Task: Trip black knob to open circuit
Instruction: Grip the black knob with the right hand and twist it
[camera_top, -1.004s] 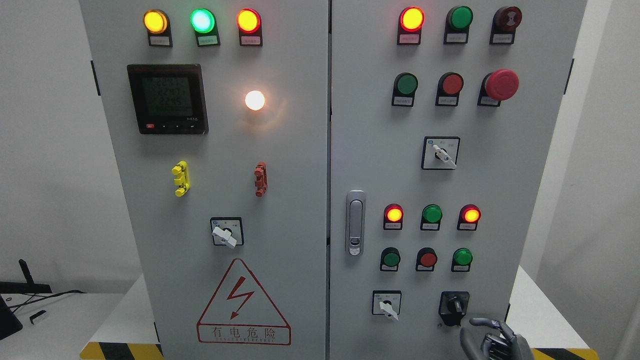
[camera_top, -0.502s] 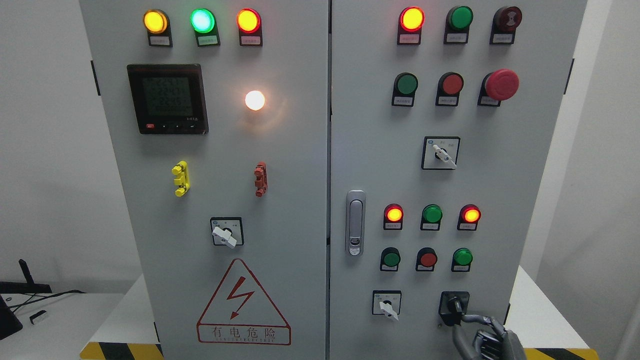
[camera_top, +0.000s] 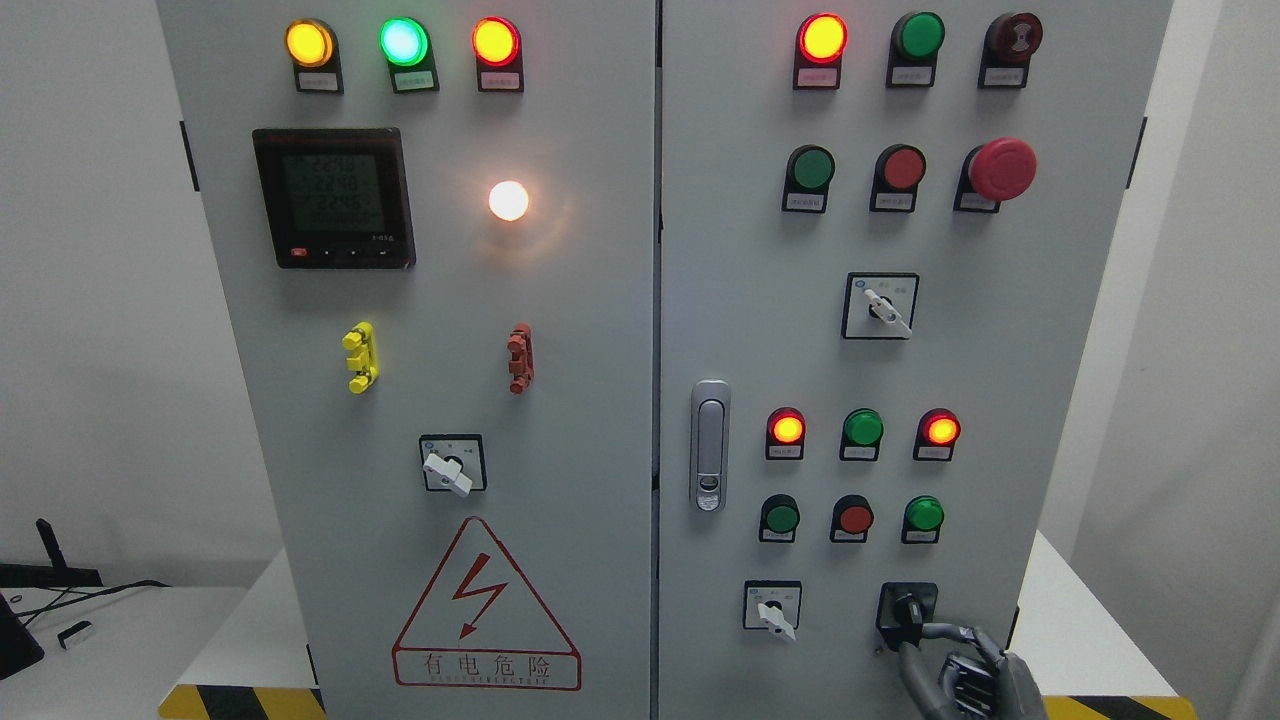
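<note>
Black knob: a small black rotary knob (camera_top: 908, 610) on a black square plate, set at the lower right of the grey metal cabinet door (camera_top: 960, 360).
Right hand: a grey jointed robot hand (camera_top: 962, 668), raised from the bottom edge.
Fingers: thumb and forefinger (camera_top: 950, 631) are closed on the black knob.
Neighbour: a white-handled selector switch (camera_top: 772, 608) is seen just left.

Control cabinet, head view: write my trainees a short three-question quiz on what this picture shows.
1. True or false: the right hand is at the black knob.
2. What colour is the big mushroom button? A green, B red, C yellow.
3. Fill in: the white bulb beside the meter is ____.

Key: 1 true; 2 B; 3 lit.
</note>
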